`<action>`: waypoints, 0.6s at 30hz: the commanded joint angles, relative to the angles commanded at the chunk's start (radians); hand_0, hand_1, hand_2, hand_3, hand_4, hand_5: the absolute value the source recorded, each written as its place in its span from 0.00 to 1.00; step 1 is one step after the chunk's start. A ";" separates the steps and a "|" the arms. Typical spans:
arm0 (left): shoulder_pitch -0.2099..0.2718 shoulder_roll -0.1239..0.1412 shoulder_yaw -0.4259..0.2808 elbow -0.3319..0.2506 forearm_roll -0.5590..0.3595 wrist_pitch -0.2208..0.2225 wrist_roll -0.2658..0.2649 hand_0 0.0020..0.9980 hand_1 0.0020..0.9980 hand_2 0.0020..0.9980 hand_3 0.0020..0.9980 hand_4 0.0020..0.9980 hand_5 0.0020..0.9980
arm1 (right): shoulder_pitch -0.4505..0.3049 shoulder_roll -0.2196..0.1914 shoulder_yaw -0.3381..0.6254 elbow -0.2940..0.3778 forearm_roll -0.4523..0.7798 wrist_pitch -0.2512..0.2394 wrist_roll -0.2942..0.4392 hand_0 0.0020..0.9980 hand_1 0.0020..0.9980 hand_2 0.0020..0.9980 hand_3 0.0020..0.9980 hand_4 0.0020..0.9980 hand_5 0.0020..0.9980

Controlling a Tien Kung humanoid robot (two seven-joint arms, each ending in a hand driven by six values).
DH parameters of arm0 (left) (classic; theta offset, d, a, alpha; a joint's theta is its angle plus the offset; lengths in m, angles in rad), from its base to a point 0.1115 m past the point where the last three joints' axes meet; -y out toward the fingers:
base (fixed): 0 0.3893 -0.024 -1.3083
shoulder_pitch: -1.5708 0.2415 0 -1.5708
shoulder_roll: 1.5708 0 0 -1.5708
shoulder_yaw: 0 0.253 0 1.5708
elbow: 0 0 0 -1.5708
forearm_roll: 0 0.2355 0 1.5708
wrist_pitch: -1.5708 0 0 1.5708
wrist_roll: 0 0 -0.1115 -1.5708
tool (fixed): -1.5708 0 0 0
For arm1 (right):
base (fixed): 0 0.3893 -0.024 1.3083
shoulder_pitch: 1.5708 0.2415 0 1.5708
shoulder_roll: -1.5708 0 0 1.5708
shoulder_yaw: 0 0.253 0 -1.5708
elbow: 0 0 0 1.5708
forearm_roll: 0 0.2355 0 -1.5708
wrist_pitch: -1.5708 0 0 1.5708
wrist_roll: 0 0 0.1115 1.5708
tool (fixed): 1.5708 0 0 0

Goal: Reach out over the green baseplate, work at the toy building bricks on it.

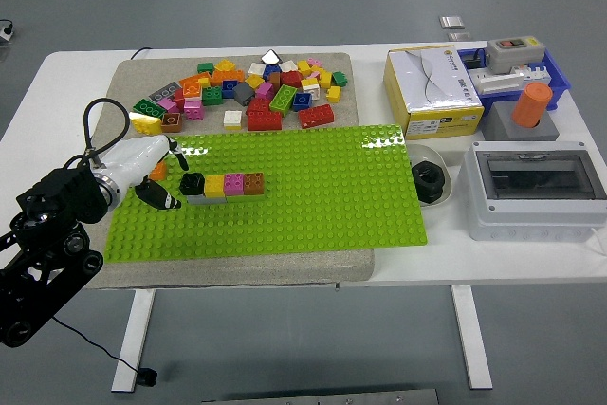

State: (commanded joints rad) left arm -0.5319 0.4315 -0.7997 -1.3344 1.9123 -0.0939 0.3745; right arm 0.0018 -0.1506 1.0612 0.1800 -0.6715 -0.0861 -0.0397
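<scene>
White table (398,272) is carrying everything; grey mat (237,267) is lying on its left half, green baseplate (313,192) is sitting on the mat.

Right side of the table is holding clutter not in play: grey enclosure box (534,187), yellow-and-white carton (432,92), blue tray (550,78) with parts, an orange cylinder (532,103), a black nut (426,179) in a small dish.

Loose brick pile (247,92) is spreading over the mat's far end, beyond the baseplate's far edge.

Task target: short brick row (225,185) is standing on the baseplate's left part. Reading left to right: black, yellow, pink, brown-orange, on a grey strip. Long axis is running left-right, roughly parallel to the table's near edge.

Left hand (152,173) is reaching in from the left over the baseplate's left edge. Fingers are looking open and empty, with something orange (158,170) behind them, probably a brick, but it's mostly hidden. One dark fingertip (169,202) is pointing toward the row.

Key relation: the row's black end is lying just to the right of the fingers, near but apparently not touching. So the approach is looking like a short move rightward along the row's axis.

Right hand isn't showing anywhere; left is the only one placed to work.
</scene>
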 joint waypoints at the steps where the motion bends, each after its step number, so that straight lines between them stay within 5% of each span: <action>1: 0.001 0.000 0.001 0.000 0.000 0.000 0.000 0.22 0.06 0.82 0.56 1.00 0.10 | 0.000 0.000 0.000 0.000 0.001 0.000 0.000 0.63 0.47 0.62 0.72 0.77 0.90; 18: -0.018 -0.015 0.019 0.062 -0.072 -0.016 -0.020 0.23 0.06 0.82 0.56 1.00 0.11 | 0.004 0.000 -0.005 0.000 0.006 -0.002 0.004 0.63 0.47 0.62 0.72 0.76 0.90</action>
State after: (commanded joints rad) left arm -0.5500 0.4169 -0.7812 -1.2726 1.8403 -0.1100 0.3545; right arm 0.0059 -0.1503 1.0560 0.1800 -0.6656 -0.0878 -0.0352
